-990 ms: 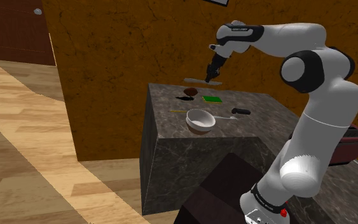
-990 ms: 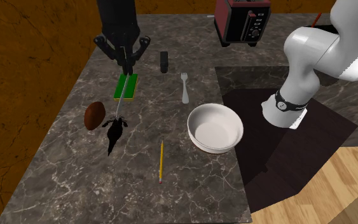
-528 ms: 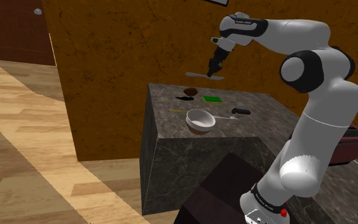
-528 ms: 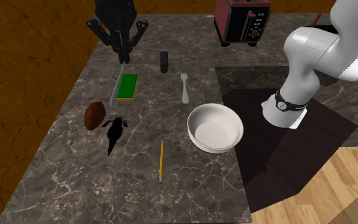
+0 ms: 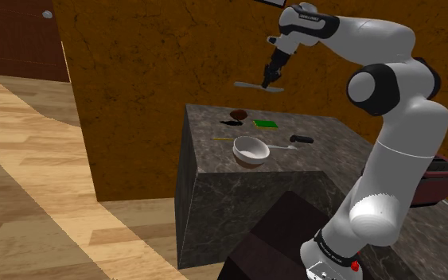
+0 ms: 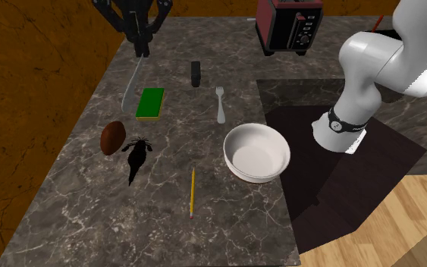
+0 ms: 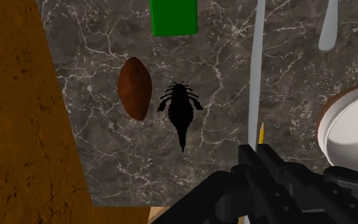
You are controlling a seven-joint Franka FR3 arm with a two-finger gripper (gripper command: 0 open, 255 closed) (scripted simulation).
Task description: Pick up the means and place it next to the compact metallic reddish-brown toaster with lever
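My gripper [image 6: 139,51] is shut on the handle end of a long thin grey knife [image 6: 130,85]. The knife hangs high over the dark marble counter [image 6: 83,212], near the brown wall. In the shoulder view the gripper [image 5: 268,79] holds the knife [image 5: 254,85] roughly level, well above the counter's far end. In the wrist view the blade [image 7: 255,76] runs straight out from the closed fingertips [image 7: 258,153]. The reddish-brown toaster [image 6: 289,23] stands at the counter's far edge, toward the second exterior view's right of the gripper.
On the counter lie a green sponge [image 6: 151,103], a brown oval object [image 6: 112,137], a black scorpion-like figure [image 6: 136,158], a yellow pencil [image 6: 193,192], a white bowl [image 6: 256,152], a grey fork [image 6: 221,104] and a small black block [image 6: 196,73].
The gripper has lifted the knife higher above the counter and carried it toward the brown wall. Nothing on the counter has moved.
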